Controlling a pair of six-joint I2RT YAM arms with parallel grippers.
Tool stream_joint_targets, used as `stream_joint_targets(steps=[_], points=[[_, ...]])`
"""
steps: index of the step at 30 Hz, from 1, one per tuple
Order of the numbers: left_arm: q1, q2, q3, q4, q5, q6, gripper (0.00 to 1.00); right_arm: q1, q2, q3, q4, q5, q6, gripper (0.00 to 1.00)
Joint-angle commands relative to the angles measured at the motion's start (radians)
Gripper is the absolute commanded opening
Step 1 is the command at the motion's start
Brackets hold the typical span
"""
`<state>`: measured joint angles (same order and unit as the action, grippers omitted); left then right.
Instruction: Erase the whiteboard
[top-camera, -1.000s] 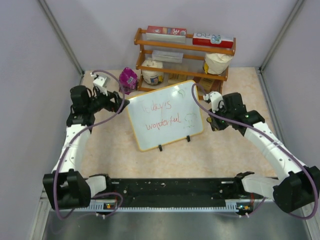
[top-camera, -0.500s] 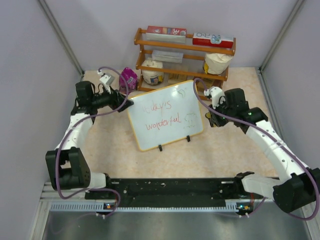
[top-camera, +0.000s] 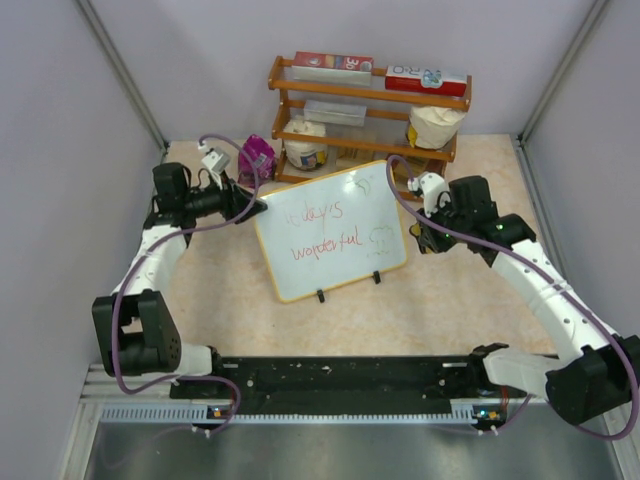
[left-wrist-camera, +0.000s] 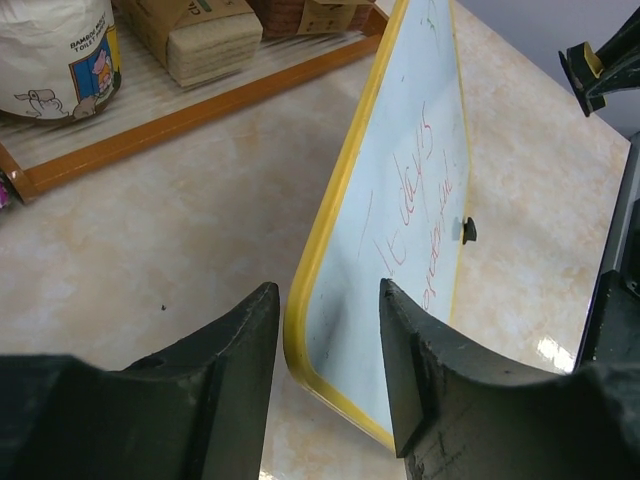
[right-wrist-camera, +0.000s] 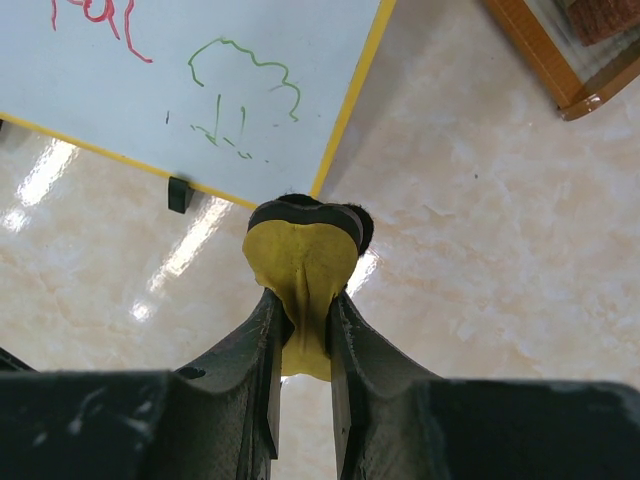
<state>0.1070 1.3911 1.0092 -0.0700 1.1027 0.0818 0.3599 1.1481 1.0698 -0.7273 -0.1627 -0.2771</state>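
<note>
whiteboard (top-camera: 332, 232) stands mid-scene on tabletop (top-camera: 220, 290), near side of rack (top-camera: 370, 95), writing unwiped | left claw (left-wrist-camera: 325, 290) half open, closing, straddling its left frame | right claw (right-wrist-camera: 302, 298) pinching yellow eraser (right-wrist-camera: 300, 245) beside its right edge | risk: if I press before bracing, board tips backward

white arm links (top-camera: 150, 275), bulky black joints (top-camera: 150, 345), purple cables (top-camera: 113, 345) looping alongside; matte black wedge-shaped fingers (left-wrist-camera: 200, 400).
</note>
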Motion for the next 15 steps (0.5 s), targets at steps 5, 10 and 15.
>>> stream_joint_targets(steps=[5,10,15], points=[[0.003,-0.001,-0.04,0.033,0.022,0.033,0.42,0.013,0.015,0.073,0.012,-0.011,0.0,0.0],[0.002,-0.017,-0.073,0.093,0.025,-0.026,0.16,0.014,0.036,0.105,0.014,-0.031,-0.001,0.0],[0.0,-0.05,-0.112,0.117,-0.004,-0.06,0.0,0.014,0.074,0.153,0.029,-0.073,0.019,0.0]])
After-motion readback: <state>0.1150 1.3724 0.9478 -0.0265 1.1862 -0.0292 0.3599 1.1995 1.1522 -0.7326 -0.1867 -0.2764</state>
